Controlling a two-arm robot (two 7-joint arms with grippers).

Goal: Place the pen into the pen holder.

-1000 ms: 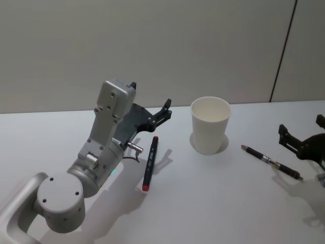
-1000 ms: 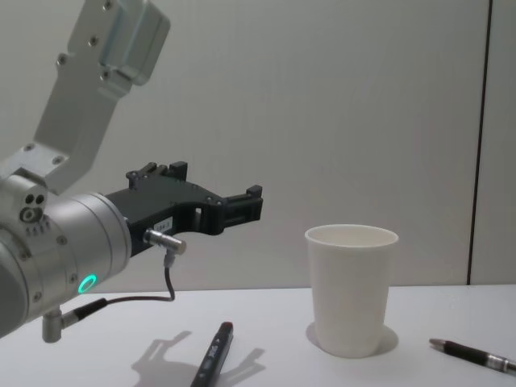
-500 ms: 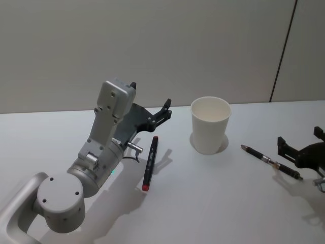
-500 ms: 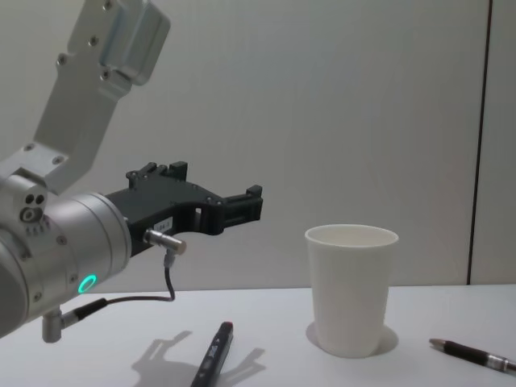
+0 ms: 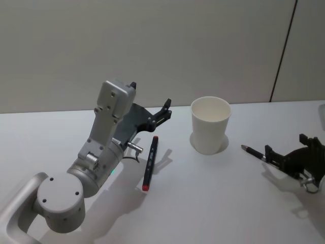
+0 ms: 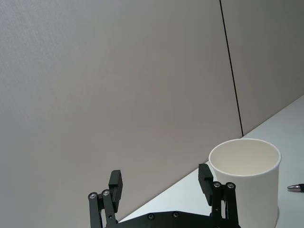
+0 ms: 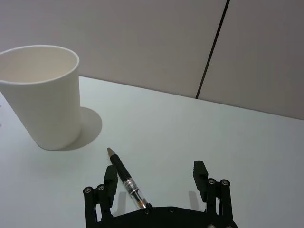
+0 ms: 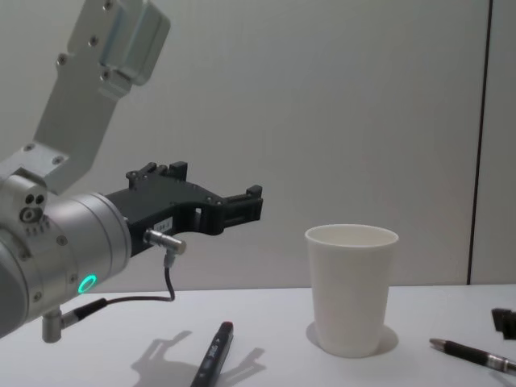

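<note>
now the right tool is moving in over the pen

the right tool (image 5: 285,146) is sliding in from the bench's (image 5: 203,203) right side. it is hanging low above the rear half of the pen (image 5: 252,151), fingers spread apart with nothing between the pads. in the right wrist view the pen is running under the tool's body, closer to one finger than the other, so i judge the approach is nearly done but the tool needs centring before it pinches.

the pen is lying flat on the bench, well apart from the pen holder (image 5: 209,126), its tip aiming roughly toward the cup. the cup is standing upright and looks empty, so the placing itself is not yet begun.

compared with a second ago, the right tool is sitting noticeably further in and lower, covering the pen's back end that was then showing in full, and its edge is now peeking into the chest view. the pen, the cup and the marker (image 5: 150,162) are lying just where they were. the left tool (image 5: 150,94) is staying raised beside the marker, fingers apart, unmoved.
</note>
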